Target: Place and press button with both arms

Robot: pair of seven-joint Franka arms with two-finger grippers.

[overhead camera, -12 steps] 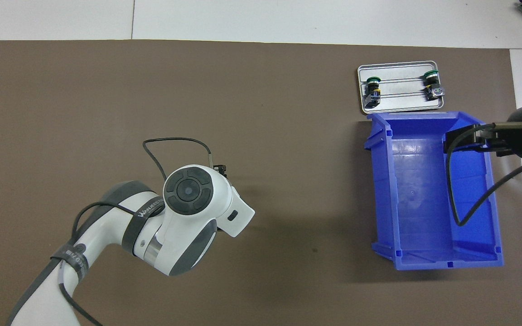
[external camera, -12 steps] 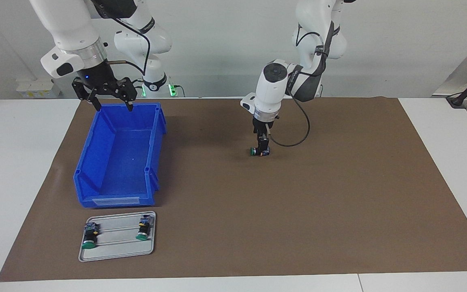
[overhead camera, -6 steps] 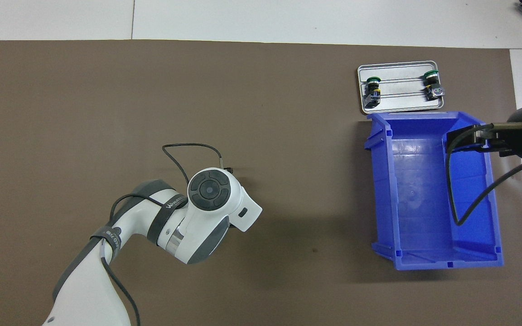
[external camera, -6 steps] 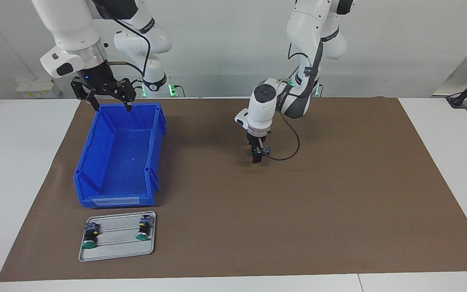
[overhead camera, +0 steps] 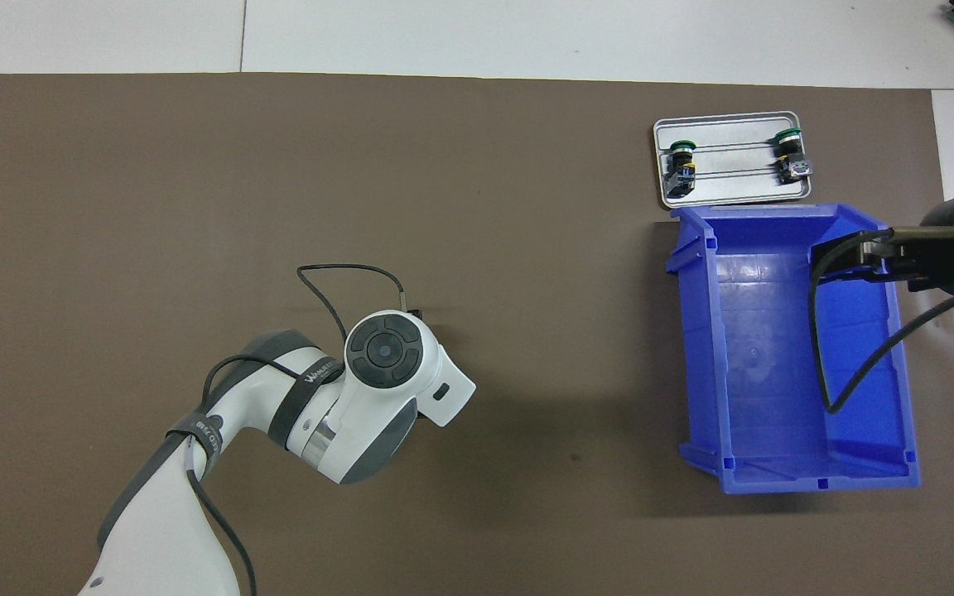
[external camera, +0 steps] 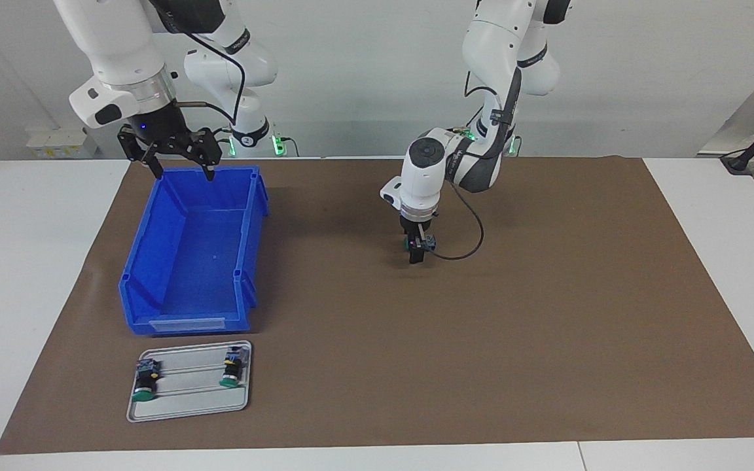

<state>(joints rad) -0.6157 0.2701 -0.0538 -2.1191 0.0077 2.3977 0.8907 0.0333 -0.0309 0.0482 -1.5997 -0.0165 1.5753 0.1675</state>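
A brown, matte paper-like mat covers a white table under a plain pale wall. At the centre of the facing view, the left gripper points straight down at the mat. Its black fingers are open around the small push-button with a round green cap, which is turned on its side and sits at or just above the mat.

I judge this to be the grasping step. Next, the button needs to be gripped steadily, so that the cap can be pressed.

The right gripper, claws spread, waits in the upper part of the frame over the rim of the glossy blue plastic bin, which has stiff walls. Low in the frame, a shallow grey metal tray holds two matching buttons.
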